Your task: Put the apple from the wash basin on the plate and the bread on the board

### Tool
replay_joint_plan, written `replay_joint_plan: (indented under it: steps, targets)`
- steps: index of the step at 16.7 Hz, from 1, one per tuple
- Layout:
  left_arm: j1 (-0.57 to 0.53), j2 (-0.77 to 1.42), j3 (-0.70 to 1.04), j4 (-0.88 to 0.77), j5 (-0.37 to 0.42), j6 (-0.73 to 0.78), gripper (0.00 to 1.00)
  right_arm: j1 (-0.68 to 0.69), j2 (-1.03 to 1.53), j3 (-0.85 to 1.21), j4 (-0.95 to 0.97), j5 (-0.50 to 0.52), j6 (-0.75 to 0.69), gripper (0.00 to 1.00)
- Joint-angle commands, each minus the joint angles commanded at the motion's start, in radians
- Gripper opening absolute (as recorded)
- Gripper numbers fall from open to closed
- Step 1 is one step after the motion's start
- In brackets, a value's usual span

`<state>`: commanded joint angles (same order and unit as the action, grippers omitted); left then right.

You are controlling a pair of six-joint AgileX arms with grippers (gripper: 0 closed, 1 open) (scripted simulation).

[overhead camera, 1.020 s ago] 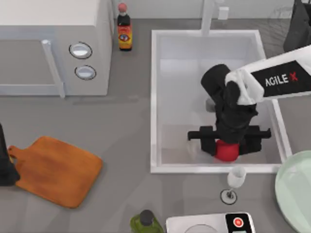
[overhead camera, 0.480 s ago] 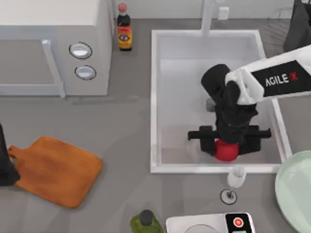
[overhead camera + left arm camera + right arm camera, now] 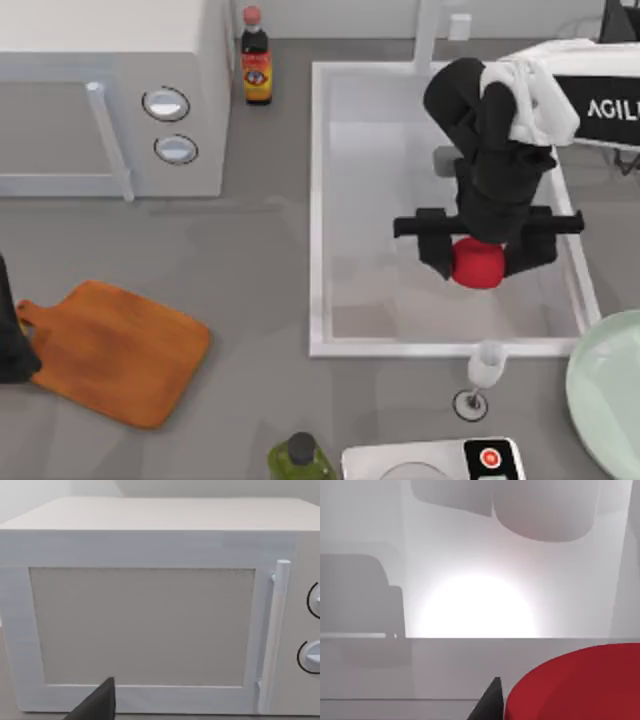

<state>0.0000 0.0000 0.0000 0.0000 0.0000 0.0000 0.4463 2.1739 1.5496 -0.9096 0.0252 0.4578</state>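
Lifted since a second ago: apple (image 3: 477, 263), clamped in right gripper (image 3: 482, 260) above basin (image 3: 316, 200). Held high to clear rim toward plate (image 3: 605, 400).

White letters "AGIL", cut off at frame edge, on black panel of right arm (image 3: 600, 105). Bottle label illegible.

One apple (image 3: 477, 263); one wash basin (image 3: 318, 200); one plate (image 3: 600, 395); one board (image 3: 115, 350); two bottles (image 3: 256, 55); one microwave (image 3: 110, 95); one wine glass (image 3: 485, 372).
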Motion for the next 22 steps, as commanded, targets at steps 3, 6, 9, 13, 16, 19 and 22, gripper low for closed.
replay_joint_plan:
  steps: [3,6,9,13,16,19,22]
  targets:
    - [0.0,0.0,0.0,0.0,0.0,0.0,1.0,-0.001,-0.021,0.012,-0.024,0.0,-0.001,0.0]
    - [0.0,0.0,0.0,0.0,0.0,0.0,1.0,0.0,-0.018,0.01,-0.022,-0.001,0.001,0.0]
    - [0.0,0.0,0.0,0.0,0.0,0.0,1.0,-0.015,-0.067,0.012,-0.031,0.0,-0.015,0.0]
    - [0.0,0.0,0.0,0.0,0.0,0.0,1.0,-0.063,-0.19,-0.048,-0.063,-0.003,-0.064,0.0]
    - [0.0,0.0,0.0,0.0,0.0,0.0,1.0,-0.113,-0.304,-0.125,-0.098,-0.006,-0.115,0.0]
    - [0.0,0.0,0.0,0.0,0.0,0.0,1.0,-0.169,-0.423,-0.213,-0.139,-0.009,-0.171,0.0]
    - [0.0,0.0,0.0,0.0,0.0,0.0,1.0,-0.224,-0.537,-0.305,-0.186,-0.014,-0.226,0.0]
